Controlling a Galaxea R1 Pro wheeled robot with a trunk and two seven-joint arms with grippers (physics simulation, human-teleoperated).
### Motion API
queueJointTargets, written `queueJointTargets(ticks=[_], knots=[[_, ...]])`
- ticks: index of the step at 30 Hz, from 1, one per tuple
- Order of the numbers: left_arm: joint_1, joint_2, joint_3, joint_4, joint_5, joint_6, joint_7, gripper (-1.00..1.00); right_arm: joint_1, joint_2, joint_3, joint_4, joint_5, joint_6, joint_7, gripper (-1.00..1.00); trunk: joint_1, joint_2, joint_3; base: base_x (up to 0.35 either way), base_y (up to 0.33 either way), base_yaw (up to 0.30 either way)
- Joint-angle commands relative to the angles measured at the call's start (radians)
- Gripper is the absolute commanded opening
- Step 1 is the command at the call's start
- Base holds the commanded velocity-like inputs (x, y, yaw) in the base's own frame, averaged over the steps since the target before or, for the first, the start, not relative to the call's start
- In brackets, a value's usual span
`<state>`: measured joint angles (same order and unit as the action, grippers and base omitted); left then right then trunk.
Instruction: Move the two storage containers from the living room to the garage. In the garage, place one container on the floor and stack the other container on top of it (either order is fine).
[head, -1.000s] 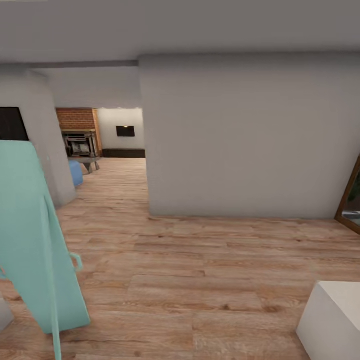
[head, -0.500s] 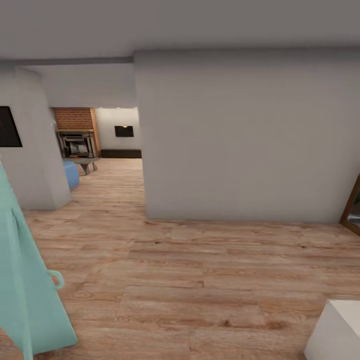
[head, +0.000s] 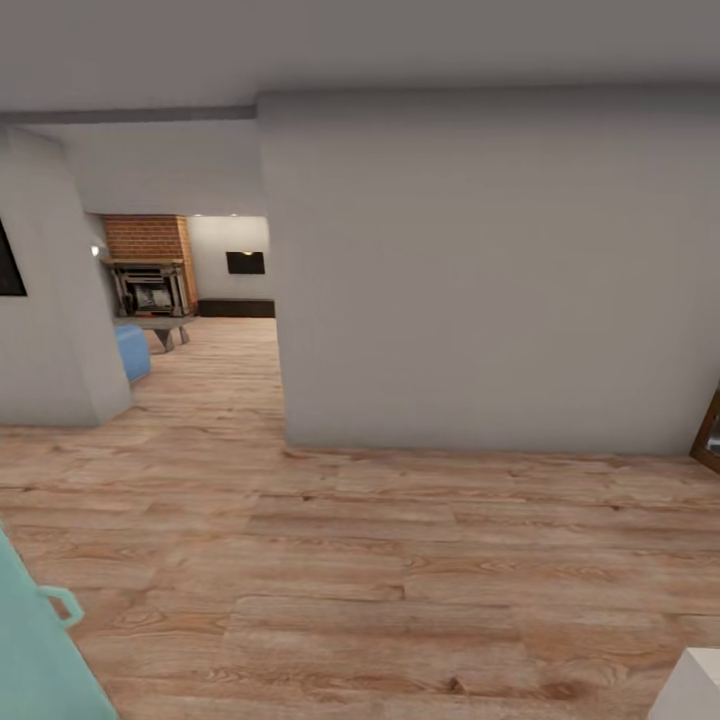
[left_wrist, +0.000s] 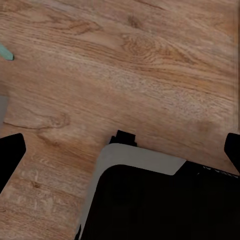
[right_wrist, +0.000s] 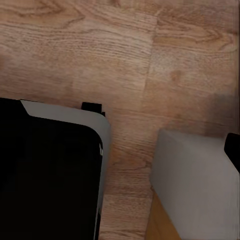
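Item: transit toward the living room (head: 200, 290), upper left of the head view, past the grey wall (head: 480, 280); judged best driven left around that corner, arms tucked; storage containers: out of sight, presumably further in, contents unknown; left claw (left_wrist: 120, 150): fingertips wide apart over plank floor (left_wrist: 125, 60), released, empty; right claw: state cannot be told

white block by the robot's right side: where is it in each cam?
Head: white block at the bottom right corner, on the wood plank floor.
Right wrist: white block standing on planks beside the dark robot base.
Left wrist: planks, dark base, a teal tip.
Shared landmark: the plank floor.
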<state>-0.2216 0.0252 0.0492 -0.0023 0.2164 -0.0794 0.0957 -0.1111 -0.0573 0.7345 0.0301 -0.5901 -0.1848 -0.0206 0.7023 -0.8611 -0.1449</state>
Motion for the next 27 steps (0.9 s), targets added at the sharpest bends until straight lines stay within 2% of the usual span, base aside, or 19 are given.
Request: queueJointTargets(ticks=[1, 27], knots=[[-0.001, 0.0, 0.004, 0.001, 0.001, -0.003, 0.001, 1.0, -0.001, 0.001, 0.008, 0.002, -0.005, -0.004, -0.001, 1.0, 0.001, -0.001, -0.001, 0.321, -0.085, 0.0], [-0.001, -0.004, 0.004, 0.001, 0.001, -0.003, 0.002, 1.0, -0.001, 0.002, 0.002, 0.002, -0.015, -0.002, -0.003, 1.0, 0.001, -0.001, -0.001, 0.321, -0.075, 0.0]])
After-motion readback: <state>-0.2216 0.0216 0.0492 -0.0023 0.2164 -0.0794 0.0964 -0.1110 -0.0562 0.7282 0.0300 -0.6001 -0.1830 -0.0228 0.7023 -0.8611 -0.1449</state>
